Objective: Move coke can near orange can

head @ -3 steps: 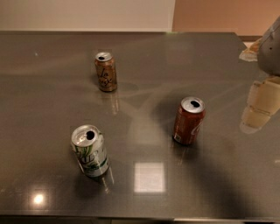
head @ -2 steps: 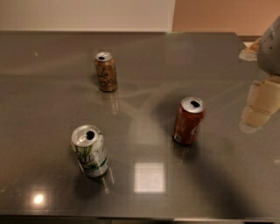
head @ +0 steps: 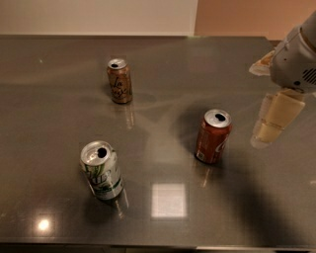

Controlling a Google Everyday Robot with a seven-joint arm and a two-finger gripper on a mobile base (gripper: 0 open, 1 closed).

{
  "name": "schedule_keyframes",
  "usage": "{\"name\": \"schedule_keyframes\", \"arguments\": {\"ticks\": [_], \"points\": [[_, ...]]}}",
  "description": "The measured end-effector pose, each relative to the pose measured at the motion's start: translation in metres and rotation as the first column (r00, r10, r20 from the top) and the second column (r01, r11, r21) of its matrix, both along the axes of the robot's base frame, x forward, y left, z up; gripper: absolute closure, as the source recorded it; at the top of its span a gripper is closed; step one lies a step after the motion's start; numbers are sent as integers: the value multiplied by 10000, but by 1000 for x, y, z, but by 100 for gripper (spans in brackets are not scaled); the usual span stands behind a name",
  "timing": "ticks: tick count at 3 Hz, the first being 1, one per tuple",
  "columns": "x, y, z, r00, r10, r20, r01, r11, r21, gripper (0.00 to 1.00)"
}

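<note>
The coke can point(head: 213, 137), red with white script and a silver top, stands upright on the dark table point(head: 163, 207), right of centre. The orange can point(head: 119, 81), dull brownish-orange with dark cursive, stands upright at the back left, well apart from the coke can. My gripper point(head: 265, 137) hangs from the white arm at the right edge of the camera view. It is above the table, to the right of the coke can, and is not touching it. It holds nothing that I can see.
A white-and-green can point(head: 101, 170) stands upright at the front left. The table's far edge meets a pale wall point(head: 98, 15). A bright light reflection point(head: 169, 200) lies on the table in front of the coke can.
</note>
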State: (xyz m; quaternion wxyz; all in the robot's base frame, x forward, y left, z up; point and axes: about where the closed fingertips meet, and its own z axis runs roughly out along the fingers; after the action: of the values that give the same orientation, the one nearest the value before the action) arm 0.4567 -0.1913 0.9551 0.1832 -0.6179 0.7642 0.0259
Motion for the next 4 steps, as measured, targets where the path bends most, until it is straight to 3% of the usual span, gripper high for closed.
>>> {"name": "schedule_keyframes", "arguments": {"ticks": [1, 3, 4], "points": [[7, 17, -15, 9987, 482, -188, -471, 9973, 558, 0], [4, 46, -30, 9865, 1628, -199, -1574, 9738, 1639, 0], [4, 51, -36, 9809, 1937, -177, -1872, 9648, 1847, 0]]}}
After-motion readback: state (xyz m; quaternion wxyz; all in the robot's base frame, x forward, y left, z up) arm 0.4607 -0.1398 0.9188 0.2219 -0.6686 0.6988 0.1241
